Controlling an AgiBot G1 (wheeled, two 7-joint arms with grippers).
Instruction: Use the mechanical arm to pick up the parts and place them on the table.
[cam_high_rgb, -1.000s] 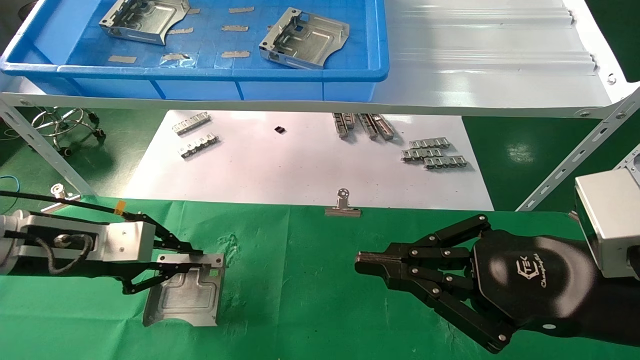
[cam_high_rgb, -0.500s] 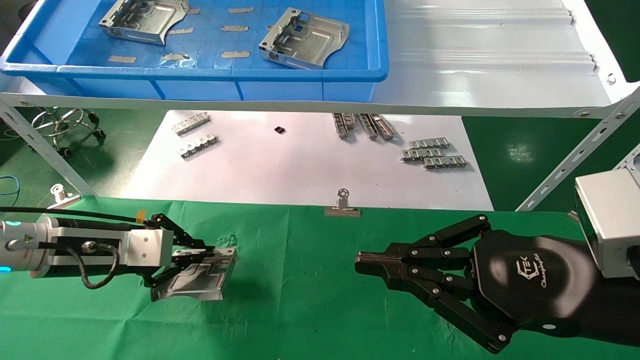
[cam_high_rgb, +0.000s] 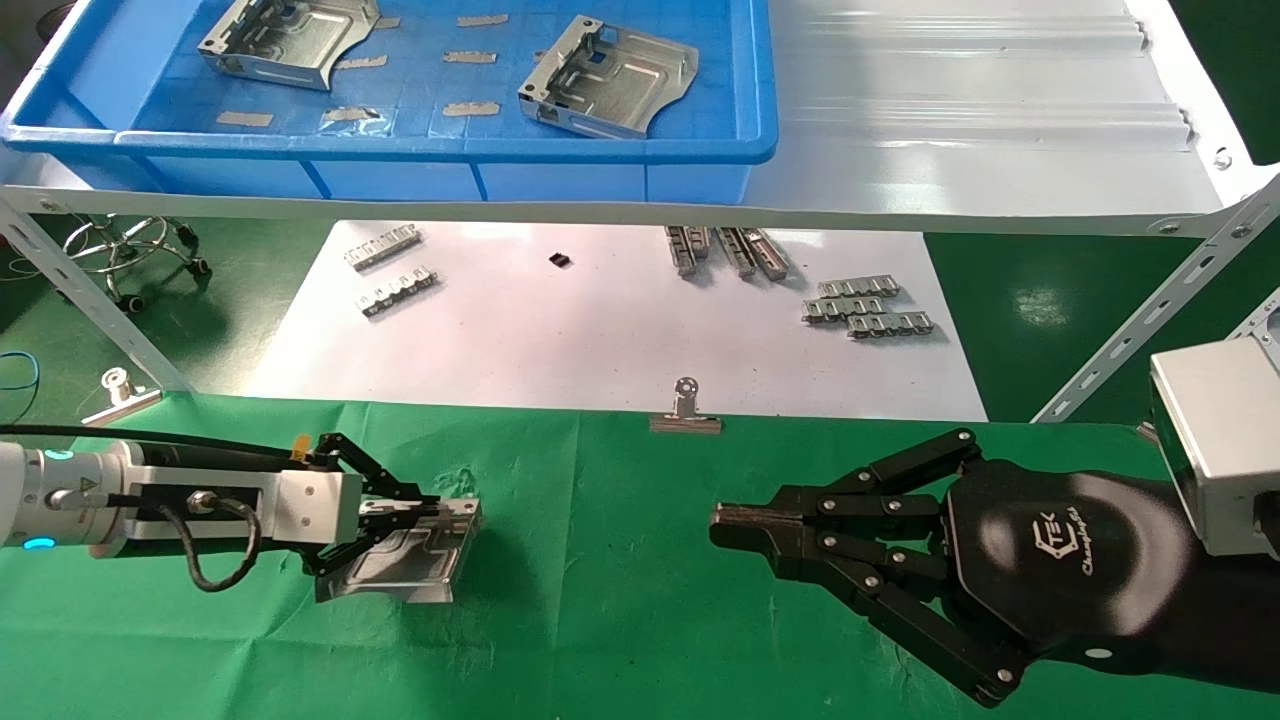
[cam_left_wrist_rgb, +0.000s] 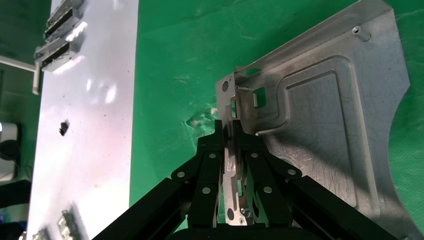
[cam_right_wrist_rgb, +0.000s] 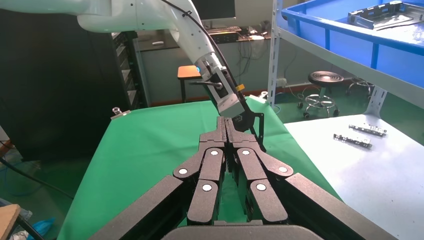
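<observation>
My left gripper (cam_high_rgb: 432, 512) is shut on the bent-up edge of a silver sheet-metal part (cam_high_rgb: 405, 562) and holds it tilted just above the green table (cam_high_rgb: 600, 620). The left wrist view shows the jaws (cam_left_wrist_rgb: 230, 131) clamped on that edge, with the plate (cam_left_wrist_rgb: 325, 130) hanging over the cloth (cam_left_wrist_rgb: 175, 60). Two more parts (cam_high_rgb: 285, 35) (cam_high_rgb: 607, 78) lie in the blue bin (cam_high_rgb: 400, 148) on the shelf. My right gripper (cam_high_rgb: 722, 525) is shut and empty, parked over the table's right side; its closed fingers (cam_right_wrist_rgb: 226, 125) point toward the left arm (cam_right_wrist_rgb: 220, 90).
A white shelf (cam_high_rgb: 950, 150) on slanted metal struts (cam_high_rgb: 90, 300) (cam_high_rgb: 1150, 310) overhangs the back. Below it a white sheet (cam_high_rgb: 600, 340) carries small toothed strips (cam_high_rgb: 868, 305) (cam_high_rgb: 395, 270). A binder clip (cam_high_rgb: 685, 415) sits at the cloth's far edge.
The left gripper, closed on the part's edge, lowered it toward the cloth and carried it a little to the right. The right arm has not moved.
</observation>
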